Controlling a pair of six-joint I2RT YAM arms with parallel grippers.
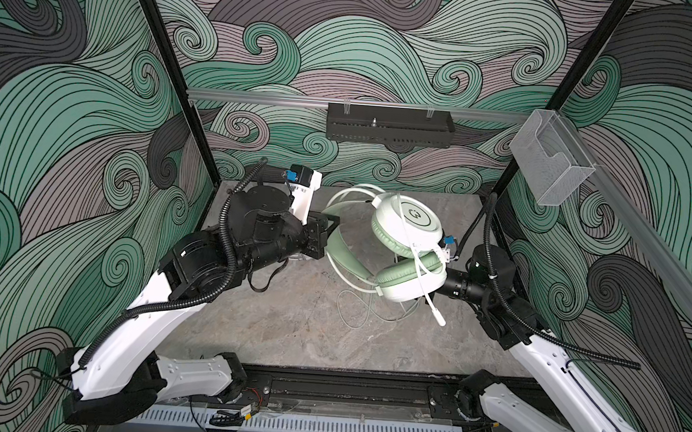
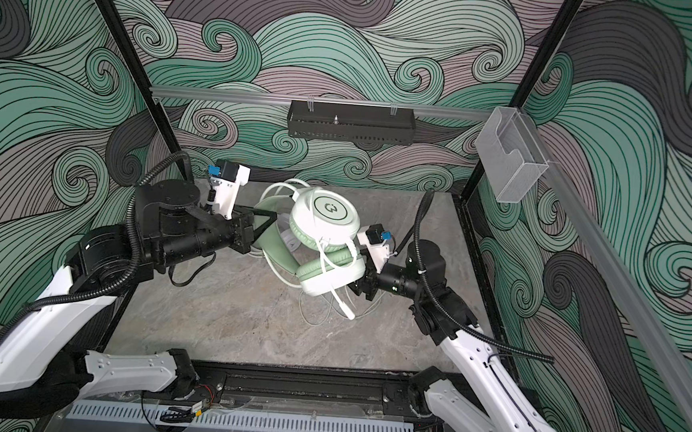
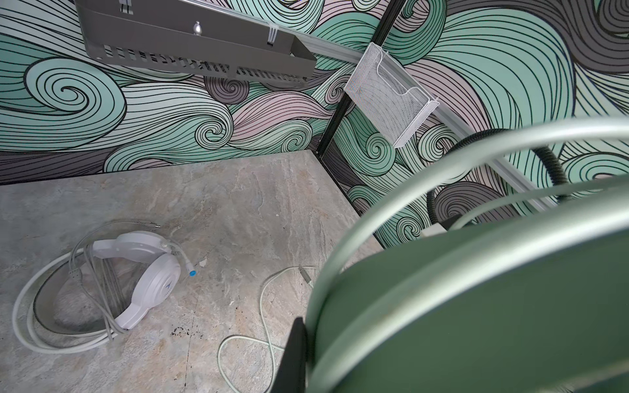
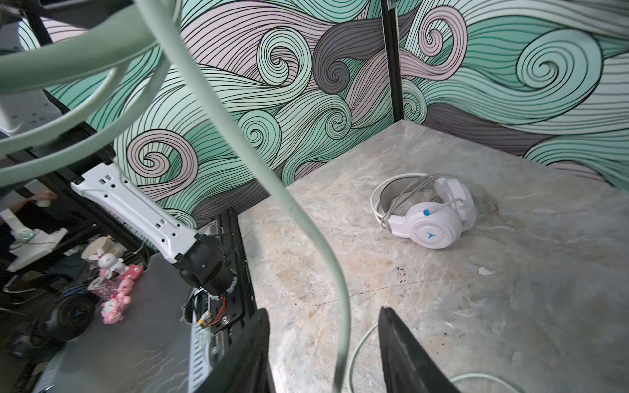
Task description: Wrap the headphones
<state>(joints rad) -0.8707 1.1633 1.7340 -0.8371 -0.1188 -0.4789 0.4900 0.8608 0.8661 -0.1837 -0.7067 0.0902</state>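
Left fingers clamp the padded headband of the pale mint green over-ear headset, holding it aloft | right fingers apart, straddling its thin mint cable, apparently poised to wind it

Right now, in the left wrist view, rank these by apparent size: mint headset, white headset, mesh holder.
1. mint headset, inflated by its nearness to the camera
2. white headset
3. mesh holder

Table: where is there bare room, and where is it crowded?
Bare: the front of the table, between the rail and the mint cable loops. Crowded: back middle, where the left end effector holds the mint headset near the white headset.
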